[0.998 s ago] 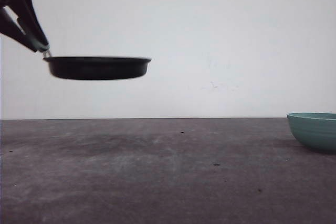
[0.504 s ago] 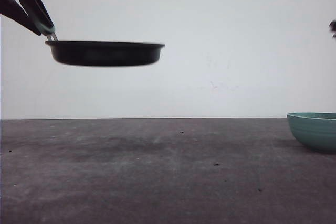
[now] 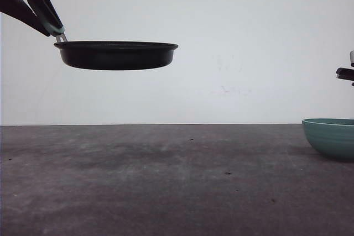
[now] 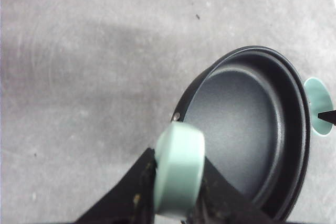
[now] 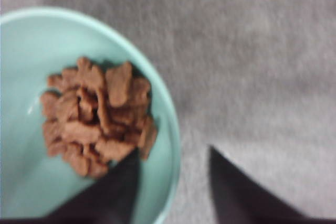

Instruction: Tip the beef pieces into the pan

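**Holding the pan aloft at left, hovering over the beef bowl at right**

Gripping the pan (image 3: 116,54) by its mint-green handle (image 3: 55,29), up at the far left of the front view: left gripper (image 3: 48,26) clamped on that handle, black fingers slanting down and inward from the top corner. Carried level, well above the grey table (image 3: 166,181), rim flat, handle end slightly higher. From the side, no look at the inside. Left wrist view settles it: dark cooking surface bare, handle (image 4: 178,169) pinched between the two black fingers (image 4: 123,192), a sliver of teal bowl (image 4: 318,106) peeking past the pan's far rim.

Across to the right: teal bowl (image 3: 330,136) resting on the table at the frame edge, well apart from the pan. Contents hidden behind its wall from the front. Just above it, a dark tip of the right gripper (image 3: 345,73) poking in from the edge, clear of the bowl.

Right wrist view fills the gap: beef pieces (image 5: 97,116) heaped in the bowl (image 5: 21,192), reddish-brown chunks piled toward the near wall. Right gripper (image 5: 173,182) spread open, holding nothing, pointing down, one finger (image 5: 113,187) over the bowl's inside beside the heap, the other outside over the table, rim between them. Touching the rim or not: cannot tell, picture blurred.
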Robot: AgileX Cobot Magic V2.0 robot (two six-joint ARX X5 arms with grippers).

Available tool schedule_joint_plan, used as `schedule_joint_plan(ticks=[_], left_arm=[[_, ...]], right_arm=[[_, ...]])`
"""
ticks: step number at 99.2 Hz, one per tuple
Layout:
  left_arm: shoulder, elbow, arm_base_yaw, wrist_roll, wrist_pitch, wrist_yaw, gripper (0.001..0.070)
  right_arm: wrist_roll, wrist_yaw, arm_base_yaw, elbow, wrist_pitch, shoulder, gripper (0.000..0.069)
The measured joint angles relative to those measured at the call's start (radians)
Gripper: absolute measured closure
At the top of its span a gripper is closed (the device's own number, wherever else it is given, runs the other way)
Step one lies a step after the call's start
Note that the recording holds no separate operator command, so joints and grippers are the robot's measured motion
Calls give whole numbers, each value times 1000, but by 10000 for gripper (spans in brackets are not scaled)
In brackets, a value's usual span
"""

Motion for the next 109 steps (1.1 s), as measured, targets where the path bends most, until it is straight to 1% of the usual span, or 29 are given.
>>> schedule_joint_plan(ticks=[5,13,47,69,85,109], left_arm=[[0,0,0,0,9,0,655],[0,0,0,0,16,0,655],[10,0,0,0,21,-2,655],[11,0,0,0,23,-3,655],[10,0,0,0,24,-3,655],[10,0,-2,0,23,-3,655]], right_arm=[[5,0,0,0,12,6,515],[18,0,0,0,32,9,527],[44,1,0,0,97,13,531],[57,2,0,0,98,13,532],[69,2,0,0,90,13,563],[76,5,7,0,76,13,569]])
